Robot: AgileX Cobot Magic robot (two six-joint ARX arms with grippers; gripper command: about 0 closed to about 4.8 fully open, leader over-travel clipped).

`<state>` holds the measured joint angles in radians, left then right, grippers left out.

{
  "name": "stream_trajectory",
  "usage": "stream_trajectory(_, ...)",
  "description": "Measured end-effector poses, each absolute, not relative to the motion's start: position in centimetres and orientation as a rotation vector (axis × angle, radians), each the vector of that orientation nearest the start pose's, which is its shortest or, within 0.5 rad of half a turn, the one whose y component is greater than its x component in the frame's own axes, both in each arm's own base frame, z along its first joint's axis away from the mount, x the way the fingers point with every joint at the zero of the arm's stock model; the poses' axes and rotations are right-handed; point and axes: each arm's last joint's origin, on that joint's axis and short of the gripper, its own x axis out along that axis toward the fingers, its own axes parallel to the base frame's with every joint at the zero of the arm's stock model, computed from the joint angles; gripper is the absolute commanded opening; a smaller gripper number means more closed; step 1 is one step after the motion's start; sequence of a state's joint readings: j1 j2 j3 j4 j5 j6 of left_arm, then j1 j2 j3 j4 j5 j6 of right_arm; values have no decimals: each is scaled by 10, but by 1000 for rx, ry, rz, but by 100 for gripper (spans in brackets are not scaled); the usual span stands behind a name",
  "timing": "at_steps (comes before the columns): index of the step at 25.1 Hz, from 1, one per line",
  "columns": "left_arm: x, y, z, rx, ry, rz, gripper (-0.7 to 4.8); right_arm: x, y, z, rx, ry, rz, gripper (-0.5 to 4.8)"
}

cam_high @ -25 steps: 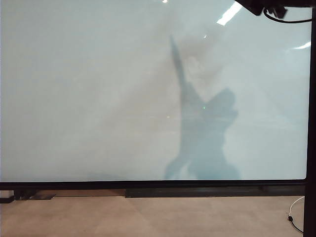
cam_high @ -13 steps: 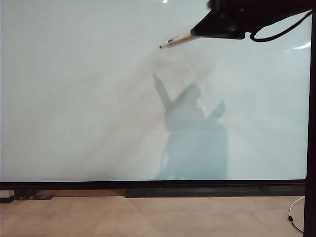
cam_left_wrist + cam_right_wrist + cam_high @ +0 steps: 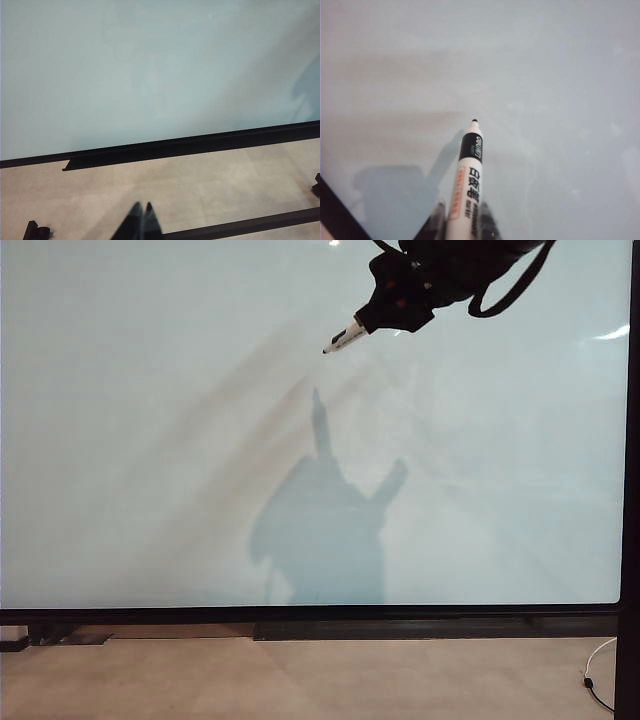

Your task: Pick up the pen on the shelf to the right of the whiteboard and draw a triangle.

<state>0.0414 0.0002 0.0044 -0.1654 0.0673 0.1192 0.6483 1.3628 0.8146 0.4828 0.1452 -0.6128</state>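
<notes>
**A:** What surrounds the scene in the exterior view?

**B:** A pale greenish whiteboard (image 3: 200, 440) with thin black edging fills nearly everything. Under it runs a dark ledge (image 3: 430, 628), and beneath that a beige floor (image 3: 300, 680). A white cable (image 3: 597, 675) curls at the floor's right corner, partly hidden by the black upright there. No drawn line shows on the board.

**A:** And the arm?

**B:** The right gripper (image 3: 372, 320) comes in from the top right; most of the arm is cut off by the upper edge, and a black cable loops beside it. It is a dark mass, so the separate fingers are hard to make out, but the pen (image 3: 345, 338) sticks out of it, slanting down to the left. Whether the tip touches the board I cannot tell. A bluish shadow (image 3: 320, 540) of arm and pen lies lower on the board.

**A:** The left wrist view?

**B:** Board above, its black lower edge and ledge (image 3: 190, 147) crossing on a slant, floor below. The left gripper (image 3: 142, 220) shows only as two dark fingertips at the picture's edge, pressed together with nothing between them. It hangs low, well apart from the pen.

**A:** The right wrist view?

**B:** The board again, slightly blurred, with its black edge in one corner. The pen (image 3: 467, 185) has a white barrel with dark printed characters I cannot read, a black collar and a small dark tip. The right gripper (image 3: 462, 225) is mostly out of frame; two dark fingers (image 3: 487, 222) pinch the barrel from either side. The tip stands near the board, contact unclear.
</notes>
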Motion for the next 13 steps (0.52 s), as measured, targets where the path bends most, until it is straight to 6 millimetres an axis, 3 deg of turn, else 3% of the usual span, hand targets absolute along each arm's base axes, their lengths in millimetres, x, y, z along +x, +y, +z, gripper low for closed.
stream_trajectory(9,96,2,149,110,159,-35,-5,222,206,292,-630,-222,349,-5)
stream_trajectory(13,96,2,149,110,159,-35,-5,230,216,279,-630,-218,220,-5)
